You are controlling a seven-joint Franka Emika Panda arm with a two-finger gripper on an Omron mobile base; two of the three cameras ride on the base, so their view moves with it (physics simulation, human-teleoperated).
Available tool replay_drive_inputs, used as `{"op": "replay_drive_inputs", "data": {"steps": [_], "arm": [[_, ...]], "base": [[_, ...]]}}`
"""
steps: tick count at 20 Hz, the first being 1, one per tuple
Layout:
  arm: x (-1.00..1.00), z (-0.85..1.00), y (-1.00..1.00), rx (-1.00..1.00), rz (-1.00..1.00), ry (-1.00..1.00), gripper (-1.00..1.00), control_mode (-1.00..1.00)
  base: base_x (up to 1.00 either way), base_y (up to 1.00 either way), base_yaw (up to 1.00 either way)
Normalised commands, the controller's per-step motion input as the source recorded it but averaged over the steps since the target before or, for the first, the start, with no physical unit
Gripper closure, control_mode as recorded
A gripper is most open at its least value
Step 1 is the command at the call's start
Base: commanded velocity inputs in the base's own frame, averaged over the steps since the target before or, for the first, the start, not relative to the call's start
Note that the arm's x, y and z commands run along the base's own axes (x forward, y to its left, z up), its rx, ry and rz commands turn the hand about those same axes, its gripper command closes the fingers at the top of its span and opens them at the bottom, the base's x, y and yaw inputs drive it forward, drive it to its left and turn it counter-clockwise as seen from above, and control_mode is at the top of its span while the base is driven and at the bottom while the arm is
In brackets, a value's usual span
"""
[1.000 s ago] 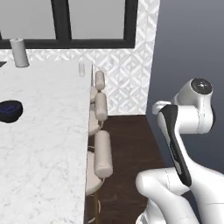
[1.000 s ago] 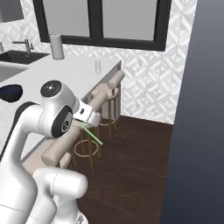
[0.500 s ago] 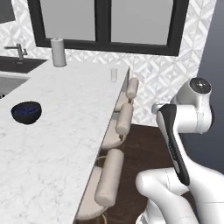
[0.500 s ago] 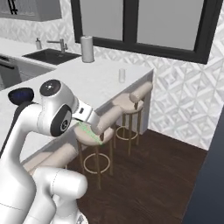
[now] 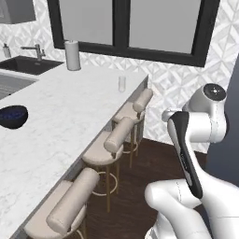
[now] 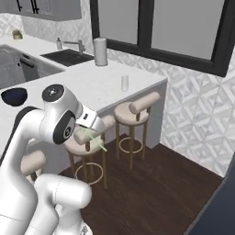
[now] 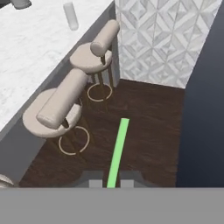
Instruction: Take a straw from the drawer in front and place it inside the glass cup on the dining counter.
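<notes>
Between the two dark finger tips of the gripper [image 7: 113, 183], at the bottom of the hand view, the straw [image 7: 118, 153] is pinched: the jaws are pressed together on its lower end. It is a thin, flat-looking light-green strip that runs up and away from the tips over the dark wood floor [image 7: 144, 131]. Its bent tip cannot be made out there. In the right base view the gripper [image 6: 93, 133] sits just off the arm's white wrist, and the straw [image 6: 97, 142] pokes out below it as a short pale green sliver, its held end hidden. Beyond stand the beige bar stools [image 6: 133, 108] along the edge of the dining counter [image 5: 70, 116], white with grey veining. Farther on, near the counter's far corner, the glass cup [image 5: 122, 83] stands upright, small and clear. Behind it are a white paper towel roll [image 5: 72, 55] and a dark sink [image 5: 28, 65]; a dark blue bowl [image 5: 11, 116] lies at the left, cut off by the edge.
</notes>
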Motion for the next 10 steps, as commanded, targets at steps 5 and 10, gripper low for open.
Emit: {"op": "replay_drive_inputs", "data": {"steps": [5, 10], "arm": [[0.00, 0.00, 0.00, 0.00, 0.00, 0.00, 1.00, 1.00], [0.00, 0.00, 0.00, 0.00, 0.00, 0.00, 1.00, 1.00]], "base": [[0.59, -0.69, 0.47], [0.54, -0.71, 0.49]]}}
